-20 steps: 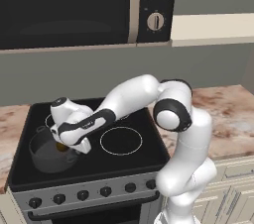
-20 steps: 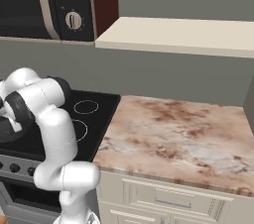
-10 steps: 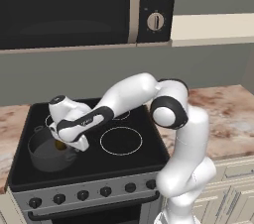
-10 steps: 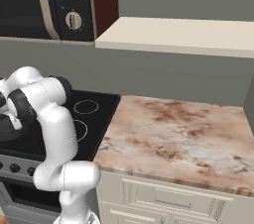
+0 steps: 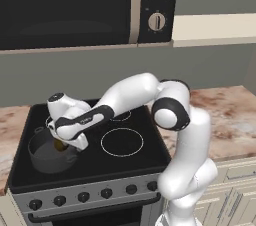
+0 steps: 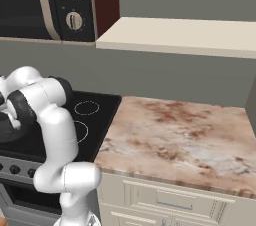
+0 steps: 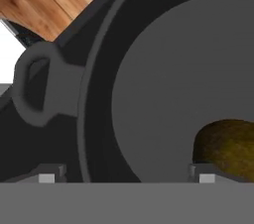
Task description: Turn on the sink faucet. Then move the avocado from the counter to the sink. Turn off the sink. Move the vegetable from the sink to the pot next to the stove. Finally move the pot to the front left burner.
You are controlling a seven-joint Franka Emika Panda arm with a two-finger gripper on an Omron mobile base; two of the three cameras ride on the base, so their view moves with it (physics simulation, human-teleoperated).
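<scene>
Since a second ago my jaws have spread from nearly closed to wide apart, letting go of the pot's rim; my arm has scarcely shifted otherwise, and the stove point(image 5: 125, 142), pot and avocado lie where they did.

From the left base view, the pot point(image 5: 42, 156) sits on the front left burner, with my gripper point(image 5: 64, 143) poised over its right rim. A glimpse of the avocado point(image 5: 61, 145) shows inside the pot, just beneath my hand.

From the right base view comes what the left lacks: the broad marbled desk point(image 6: 175, 140) right of the stove.

My hand view adds the pot's loop handle point(image 7: 37, 89), its flat floor, and the avocado point(image 7: 228, 146) resting there near one finger tip point(image 7: 206, 172), neither tip touching anything.
</scene>
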